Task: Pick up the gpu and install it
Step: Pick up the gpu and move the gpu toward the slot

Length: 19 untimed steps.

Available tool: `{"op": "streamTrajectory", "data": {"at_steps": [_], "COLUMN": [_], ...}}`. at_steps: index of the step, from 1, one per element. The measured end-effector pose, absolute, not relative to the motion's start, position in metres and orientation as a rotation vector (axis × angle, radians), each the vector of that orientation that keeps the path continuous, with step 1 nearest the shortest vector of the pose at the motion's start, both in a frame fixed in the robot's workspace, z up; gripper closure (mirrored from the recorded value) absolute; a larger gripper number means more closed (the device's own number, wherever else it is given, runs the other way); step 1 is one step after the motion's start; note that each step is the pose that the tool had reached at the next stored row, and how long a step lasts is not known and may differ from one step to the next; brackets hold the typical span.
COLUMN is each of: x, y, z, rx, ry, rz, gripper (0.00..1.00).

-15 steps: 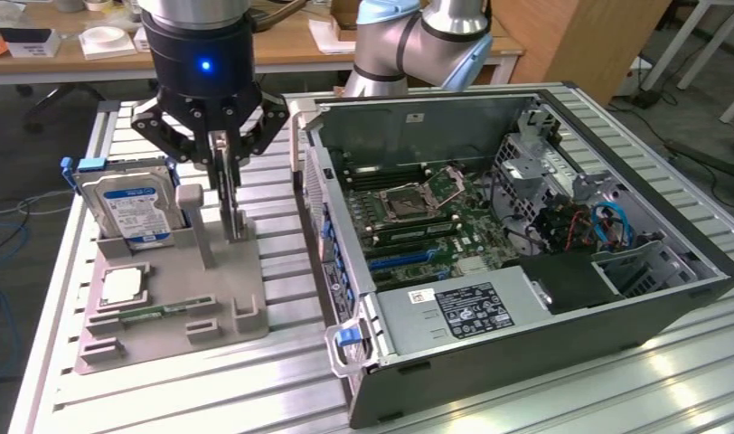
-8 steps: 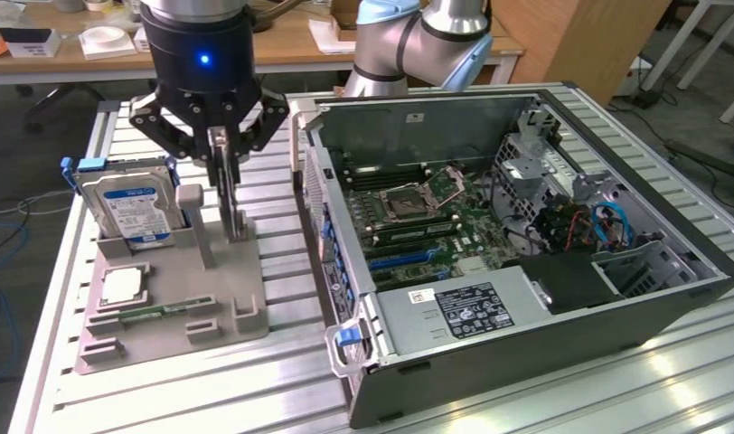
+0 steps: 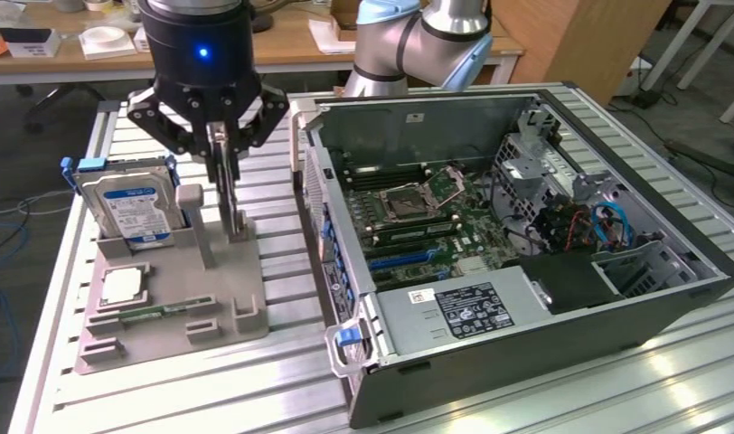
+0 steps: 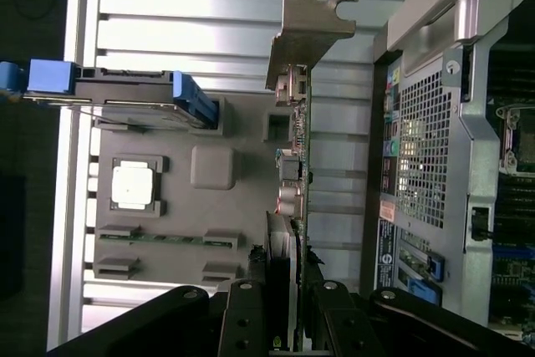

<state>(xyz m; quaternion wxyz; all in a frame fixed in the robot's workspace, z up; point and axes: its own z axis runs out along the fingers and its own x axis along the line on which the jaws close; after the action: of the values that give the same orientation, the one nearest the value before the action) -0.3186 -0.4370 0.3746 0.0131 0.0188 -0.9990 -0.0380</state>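
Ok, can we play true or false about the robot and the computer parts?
1. The gripper is shut on the gpu. True.
2. The gpu is inside the computer case. False: it stands upright over the grey holder, outside the case.
3. The hard drive stands upright in the grey holder. True.
4. The computer case is closed up. False: its side is open and the motherboard shows.
5. The hard drive is on the exterior view's right of the gpu. False: it is on the exterior view's left.
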Motion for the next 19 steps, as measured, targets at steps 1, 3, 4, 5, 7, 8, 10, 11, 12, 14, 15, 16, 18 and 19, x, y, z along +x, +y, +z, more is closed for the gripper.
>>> {"op": "streamTrajectory", "data": {"at_steps": [1,3,4,5,7,8,10,11,12,14,15,16,18,19], "x": [-0.3186,-0.3186,-0.3186,-0.3186,-0.3186,-0.3186,-0.3186,-0.3186,-0.3186,-0.3186,-0.3186,-0.3186,-0.3186,-0.3186], "y": [-0.437,-0.437,-0.437,-0.437,-0.437,-0.437,-0.437,-0.437,-0.437,-0.437,-0.4371,-0.4371,-0.4371,-0.4371], "z": [0.3751,0.3761,0.3766,0.3771,0.378,0.3785,0.3794,0.3799,0.3804,0.3813,0.3817,0.3822,0.383,0.3835], "rx": [0.059,0.059,0.059,0.059,0.059,0.059,0.059,0.059,0.059,0.059,0.059,0.059,0.059,0.059], "ry": [-3.113,-3.113,-3.113,-3.113,-3.113,-3.113,-3.113,-3.113,-3.113,-3.113,-3.113,-3.113,-3.113,-3.113], "rz": [-0.118,-0.118,-0.118,-0.118,-0.118,-0.118,-0.118,-0.118,-0.118,-0.118,-0.118,-0.118,-0.119,-0.118], "gripper": [0.73,0.73,0.73,0.73,0.73,0.73,0.73,0.73,0.73,0.73,0.73,0.73,0.73,0.73]}}
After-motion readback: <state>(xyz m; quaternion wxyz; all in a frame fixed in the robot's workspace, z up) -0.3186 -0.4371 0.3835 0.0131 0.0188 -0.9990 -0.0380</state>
